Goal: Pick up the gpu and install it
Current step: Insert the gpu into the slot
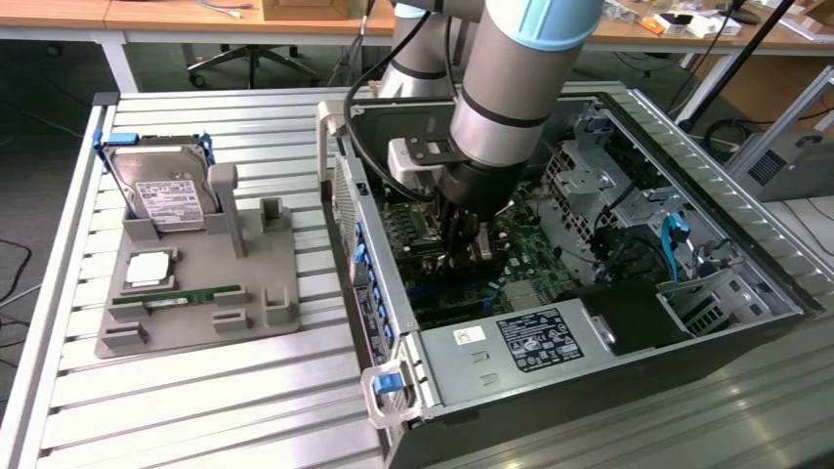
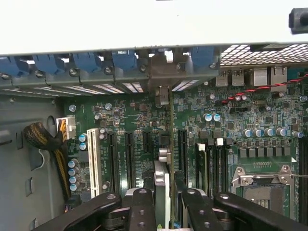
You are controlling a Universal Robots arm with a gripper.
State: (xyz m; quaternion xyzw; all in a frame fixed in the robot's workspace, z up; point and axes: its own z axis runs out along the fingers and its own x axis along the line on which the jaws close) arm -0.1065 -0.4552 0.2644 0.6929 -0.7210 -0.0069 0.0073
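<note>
The gpu [image 2: 170,144] stands edge-on, clamped between jaws.

One arm [image 1: 521,68] reaches into one open PC case [image 1: 729,264], ending in one gripper [image 2: 163,202] with two black fingers [image 2: 142,207]. One gpu [image 2: 170,144] stands edge-on between them, over one motherboard [image 2: 231,120]. The wrist view counts five blue latches [image 2: 86,61] along the case's rear edge, one white slot [image 2: 92,161], at least three black slots [image 2: 129,159] beside it, and one CPU socket [image 2: 262,185]. One power supply [image 1: 534,347] fills the case's near corner. On the table [image 1: 195,410] sits one grey tray [image 1: 195,283], carrying one hard drive [image 1: 163,191], one RAM stick [image 1: 183,295] and one square chip [image 1: 147,269].
</note>
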